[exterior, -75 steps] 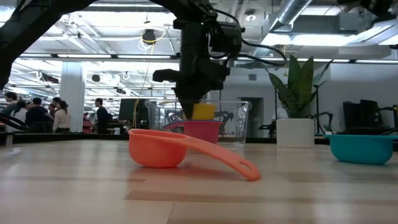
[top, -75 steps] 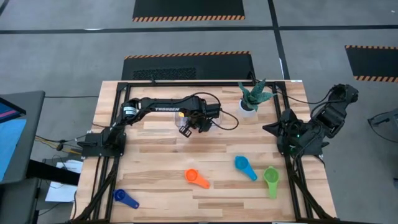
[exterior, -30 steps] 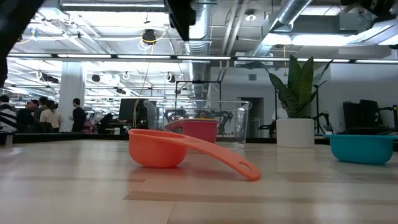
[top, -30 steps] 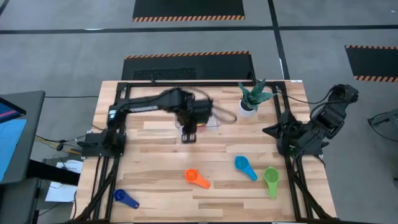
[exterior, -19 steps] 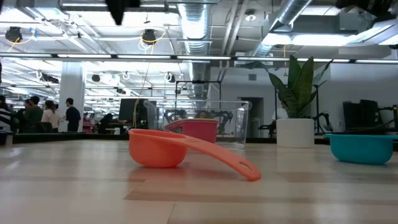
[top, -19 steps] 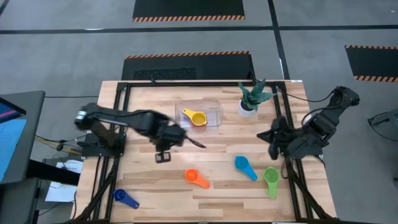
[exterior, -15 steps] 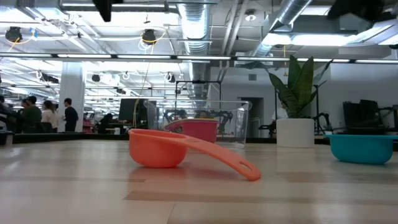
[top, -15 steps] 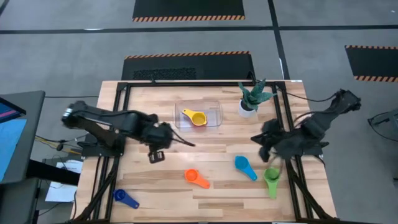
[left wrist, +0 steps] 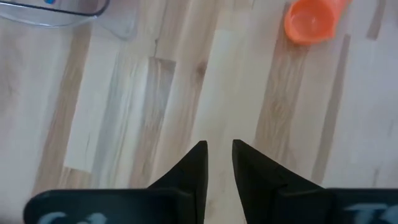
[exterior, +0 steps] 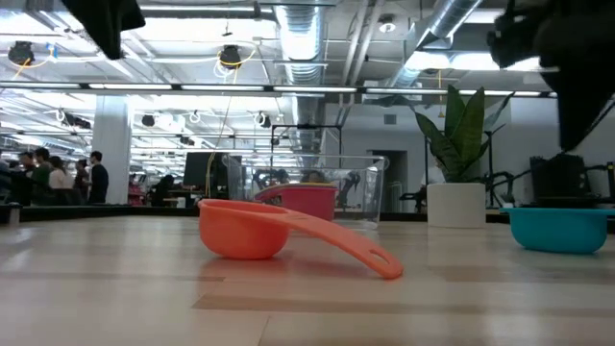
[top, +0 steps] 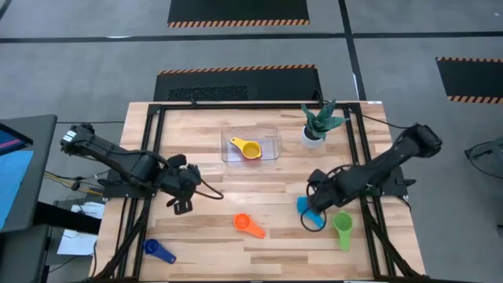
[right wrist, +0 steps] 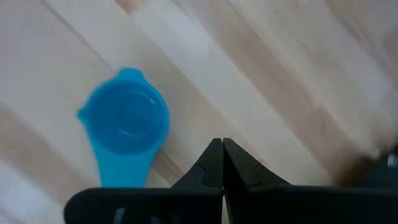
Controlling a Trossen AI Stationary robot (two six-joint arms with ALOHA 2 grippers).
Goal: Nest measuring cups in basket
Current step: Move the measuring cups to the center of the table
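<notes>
The clear basket (top: 271, 135) holds the yellow cup (top: 248, 148) nested in a red cup (exterior: 309, 202). On the table lie the orange cup (top: 247, 225), the teal-blue cup (right wrist: 127, 124), the green cup (top: 343, 226) and the dark blue cup (top: 159, 251). My right gripper (right wrist: 222, 144) is shut and hovers above the table next to the teal-blue cup (top: 302, 206), touching nothing. My left gripper (left wrist: 218, 148) is open by a narrow gap above bare wood at the table's left (top: 182, 206), empty, with the orange cup (left wrist: 309, 20) ahead of it.
A white pot with a green plant (top: 317, 123) stands right of the basket, near the far edge. The black frame rails (top: 369, 220) run along both table sides. Bare wood lies between the basket and the row of cups. People stand in the room behind (exterior: 58, 178).
My left gripper has drawn back from the basket's near side toward the table's left and near edges, leaving the yellow cup in the basket. My right arm has swung from its place at the right edge toward the teal-blue cup and come down over it.
</notes>
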